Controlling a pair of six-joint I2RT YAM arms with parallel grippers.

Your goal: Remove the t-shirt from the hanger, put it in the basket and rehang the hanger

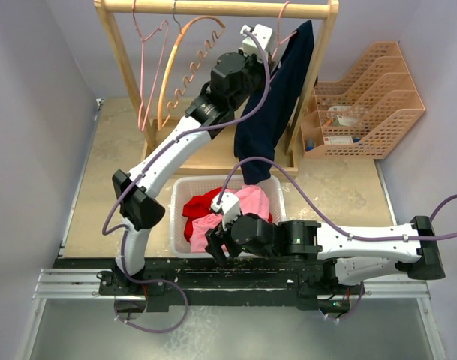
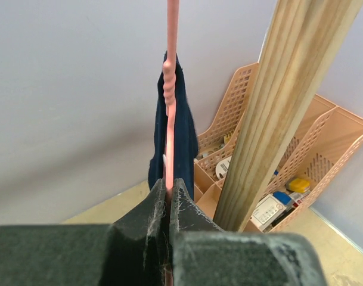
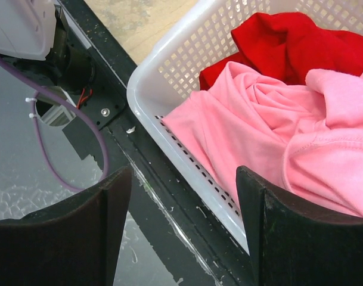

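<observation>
Pink hanger (image 2: pixel 172 36) pinched tight in my left hand (image 2: pixel 169 192).
Held steady so the t-shirt (image 1: pixel 277 105) slides off; right hand (image 3: pixel 184 179) wide.

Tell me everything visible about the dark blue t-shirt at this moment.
The dark blue t-shirt is soft fabric, hanging limp and bunched from a pink hanger at the right end of the wooden rack. Its lower end overlaps the white basket at its far rim in the top view; contact cannot be told. The left gripper is shut on the hanger, short of the cloth.
</observation>
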